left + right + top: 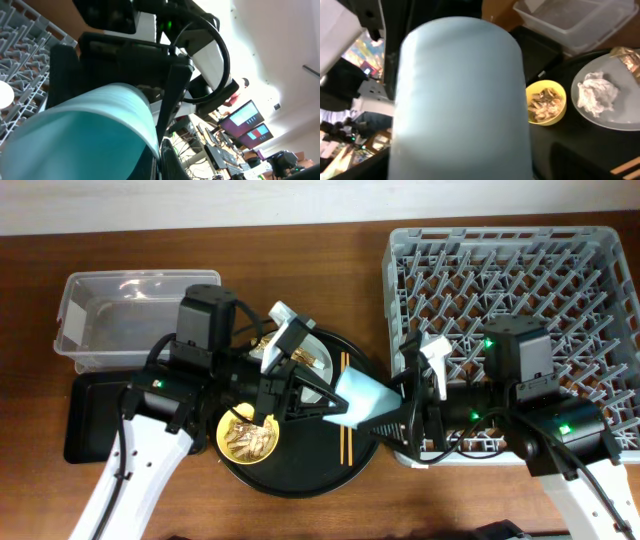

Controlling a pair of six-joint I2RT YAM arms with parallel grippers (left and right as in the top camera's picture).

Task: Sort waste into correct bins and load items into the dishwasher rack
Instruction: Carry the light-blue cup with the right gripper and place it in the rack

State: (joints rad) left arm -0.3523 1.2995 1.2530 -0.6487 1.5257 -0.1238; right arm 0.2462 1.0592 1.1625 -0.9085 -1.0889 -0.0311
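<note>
Item: light-blue cup (pixel 365 400), held aloft on its side over the right part of the round black tray (pixel 300 475), just left of the dishwasher rack (pixel 560 270). We log the left gripper (pixel 332 408) close against its left end and the right gripper (pixel 403 418) close against its right end. The cup fills both wrist views and hides the fingers, but the left pair is shut, pinching it, and the right pair is spread wide. On the round tray we list: yellow bowl (pixel 560 112) at the near left, holding food scraps (pixel 544 102); chopsticks (pixel 345 445) lying side by side under the cup; grey-green plate (pixel 620 107) carrying a crumpled napkin (pixel 597 95) and a golden wrapper (pixel 627 57). On the wooden table (pixel 330 280), far left: clear tub (pixel 110 320); just nearer than it, flat black tray (pixel 90 420).
</note>
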